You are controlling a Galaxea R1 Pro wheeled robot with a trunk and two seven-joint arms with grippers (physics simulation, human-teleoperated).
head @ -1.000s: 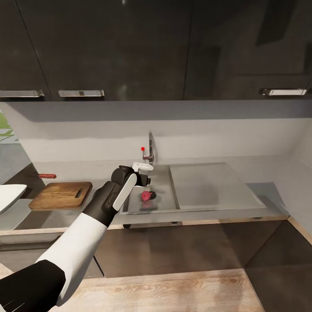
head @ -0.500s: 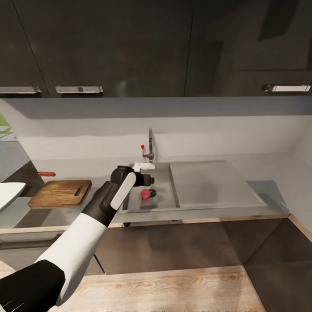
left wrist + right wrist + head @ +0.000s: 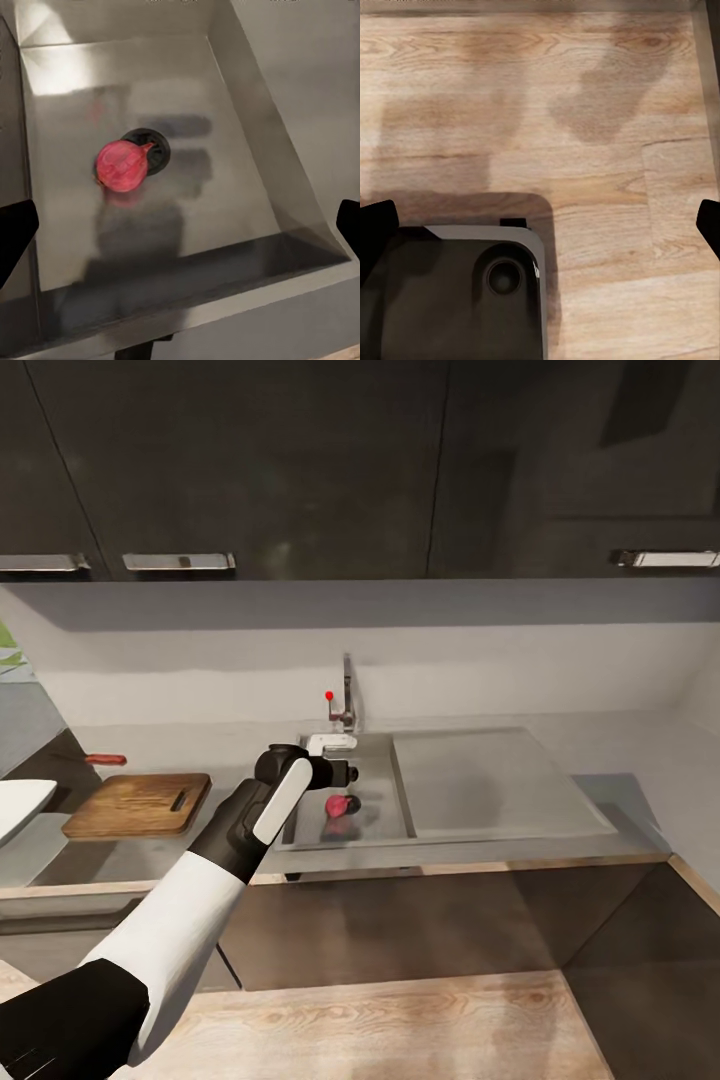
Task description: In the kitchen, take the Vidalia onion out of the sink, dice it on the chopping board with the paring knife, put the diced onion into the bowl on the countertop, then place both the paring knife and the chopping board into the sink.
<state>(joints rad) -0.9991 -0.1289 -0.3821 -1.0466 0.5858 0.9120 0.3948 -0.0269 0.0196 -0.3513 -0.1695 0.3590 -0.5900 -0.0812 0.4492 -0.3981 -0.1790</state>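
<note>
Grey steel runs the width of the kitchen: the countertop [image 3: 640,770] stretches under a row of dark upper cabinets [image 3: 250,460], with dark cabinet fronts below it and a pale wood floor [image 3: 400,1030] in front. Set into the worktop is the sink [image 3: 375,760], its basin on the left and a flat draining surface to the right, with the curved tap [image 3: 347,695] and its red knob standing at the back edge. In the left wrist view the basin [image 3: 225,97] shows its sloped walls and dull reflective bottom. The robot's left arm reaches forward from the lower left of the head view, and the left gripper [image 3: 335,752] hangs above the basin, over its left part; the two dark fingertips [image 3: 16,232] sit far apart at either edge of the wrist picture, so the pincer is spread wide and holds nothing. Left of the sink lies the wooden chopping board [image 3: 138,805], flat on the counter, and further left the white bowl [image 3: 22,802] is cut off by the picture's edge. The knife [image 3: 103,759] with its red handle rests just behind the board. The onion [image 3: 122,166] — a small pinkish-red ball — sits on the basin floor beside the round drain, touching its rim, below the gripper and apart from it. The right gripper's [image 3: 540,225] dark fingertips likewise sit wide apart — spread and empty — over the wood floor and part of the robot's dark base [image 3: 450,300].
</note>
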